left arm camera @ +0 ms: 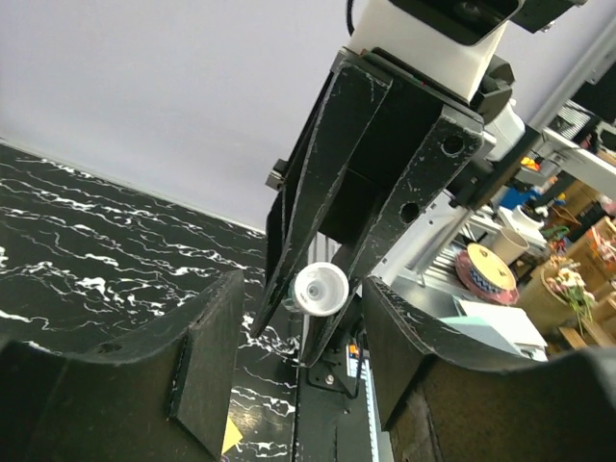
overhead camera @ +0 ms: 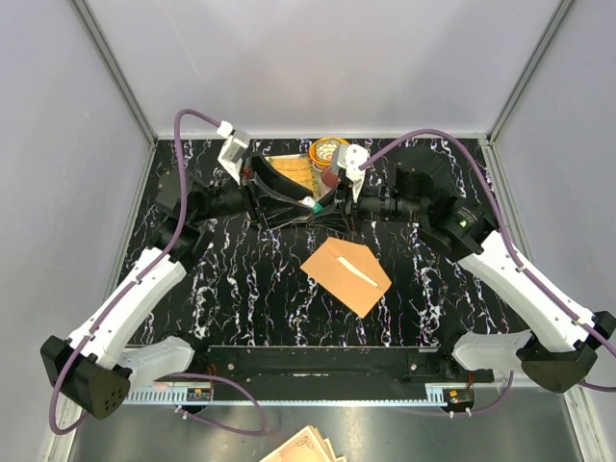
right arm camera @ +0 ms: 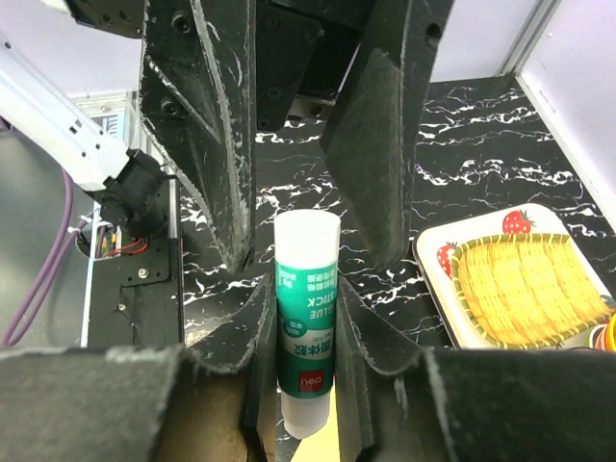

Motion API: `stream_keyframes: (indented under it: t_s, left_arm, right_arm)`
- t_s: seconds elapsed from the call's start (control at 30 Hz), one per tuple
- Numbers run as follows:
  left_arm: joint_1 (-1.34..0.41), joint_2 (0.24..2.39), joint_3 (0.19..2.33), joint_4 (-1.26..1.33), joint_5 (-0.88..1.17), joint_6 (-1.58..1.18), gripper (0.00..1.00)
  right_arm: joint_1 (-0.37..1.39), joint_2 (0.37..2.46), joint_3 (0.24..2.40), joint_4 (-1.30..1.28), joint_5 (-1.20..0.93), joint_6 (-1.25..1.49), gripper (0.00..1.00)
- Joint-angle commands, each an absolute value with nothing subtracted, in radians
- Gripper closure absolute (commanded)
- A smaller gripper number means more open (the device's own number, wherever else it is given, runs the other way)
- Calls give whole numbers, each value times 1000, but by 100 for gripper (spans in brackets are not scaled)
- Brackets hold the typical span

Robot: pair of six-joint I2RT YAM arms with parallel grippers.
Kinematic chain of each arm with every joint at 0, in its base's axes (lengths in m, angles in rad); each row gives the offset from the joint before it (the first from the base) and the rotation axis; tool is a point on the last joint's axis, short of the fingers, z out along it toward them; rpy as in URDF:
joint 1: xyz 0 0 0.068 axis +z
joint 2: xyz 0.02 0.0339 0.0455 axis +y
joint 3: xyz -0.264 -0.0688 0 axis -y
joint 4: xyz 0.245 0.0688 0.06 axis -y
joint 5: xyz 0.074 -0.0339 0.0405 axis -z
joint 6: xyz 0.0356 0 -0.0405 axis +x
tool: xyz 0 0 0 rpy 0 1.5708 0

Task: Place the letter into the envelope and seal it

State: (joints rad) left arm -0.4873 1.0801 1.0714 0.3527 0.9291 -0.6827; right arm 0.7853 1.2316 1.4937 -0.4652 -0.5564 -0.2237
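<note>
The orange-tan envelope (overhead camera: 345, 276) lies flat on the black marbled table in front of both grippers, with a thin pale strip (overhead camera: 358, 275) across it. The letter sheet does not show. My right gripper (overhead camera: 332, 205) is shut on a green and white glue stick (right arm camera: 306, 318), held high above the table. My left gripper (overhead camera: 300, 202) is open and faces it, its fingers (right arm camera: 373, 144) standing either side of the stick's white end (left arm camera: 320, 289) without touching. A corner of the envelope shows under the stick in the right wrist view (right arm camera: 322, 450).
A white tray with a basket-weave and strawberry print (overhead camera: 289, 171) stands at the back, also in the right wrist view (right arm camera: 525, 279). An orange round tin (overhead camera: 329, 150) sits beside it. An ornate-edged beige paper stack (overhead camera: 306, 448) lies below the table's near rail.
</note>
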Motion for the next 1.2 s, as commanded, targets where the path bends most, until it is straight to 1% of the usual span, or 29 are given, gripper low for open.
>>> stream_keyframes:
  t_s: [0.0, 0.03, 0.1, 0.13, 0.17, 0.2, 0.27, 0.3, 0.33, 0.4, 0.47, 0.53, 0.63, 0.67, 0.83, 1.03, 1.07, 1.17]
  left_arm:
    - [-514, 1063, 1118, 348, 1006, -638, 46]
    - [-521, 1062, 1118, 342, 1005, -629, 46]
    - [-526, 1063, 1123, 330, 988, -618, 51]
    - [-531, 1066, 1127, 328, 988, -614, 56]
    - [-534, 1071, 1131, 324, 988, -614, 68]
    - [-534, 1074, 1132, 322, 988, -614, 76]
    - [-535, 1071, 1132, 316, 985, -611, 85]
    - [-535, 1068, 1132, 314, 983, -607, 97]
    - [-535, 1065, 1128, 314, 985, -606, 100]
    - [-535, 1048, 1121, 311, 977, -595, 100]
    - [-535, 1032, 1117, 290, 967, -581, 100]
    - [-534, 1023, 1108, 290, 960, -580, 100]
    - [-535, 1012, 1108, 302, 951, -586, 100]
    - [-535, 1014, 1109, 302, 951, -586, 100]
    - [-535, 1015, 1121, 287, 962, -581, 100]
    - [-537, 1016, 1109, 272, 953, -575, 100]
    - [-537, 1014, 1108, 270, 953, -572, 100]
    - [-537, 1020, 1115, 249, 974, -551, 99]
  right_arm:
    - [815, 1220, 1506, -477, -528, -308, 100]
    - [819, 1221, 1509, -477, -528, -314, 100]
    - [833, 1224, 1511, -483, -523, -324, 100]
    - [838, 1227, 1512, -483, -520, -325, 100]
    - [839, 1226, 1514, -483, -522, -325, 100]
    - [839, 1226, 1514, -482, -520, -324, 100]
    - [839, 1226, 1519, -482, -523, -318, 100]
    - [839, 1226, 1520, -482, -526, -313, 100]
    - [839, 1223, 1520, -480, -522, -296, 100]
    - [839, 1221, 1522, -491, -502, -266, 88]
    - [839, 1216, 1520, -511, -497, -267, 89]
    - [839, 1206, 1508, -515, -492, -262, 77]
    - [839, 1204, 1503, -523, -483, -245, 51]
    - [838, 1204, 1505, -529, -477, -244, 49]
    - [839, 1204, 1506, -552, -463, -258, 51]
    - [839, 1209, 1525, -554, -488, -264, 63]
    - [839, 1210, 1526, -554, -498, -265, 74]
    - [839, 1212, 1528, -561, -514, -282, 93]
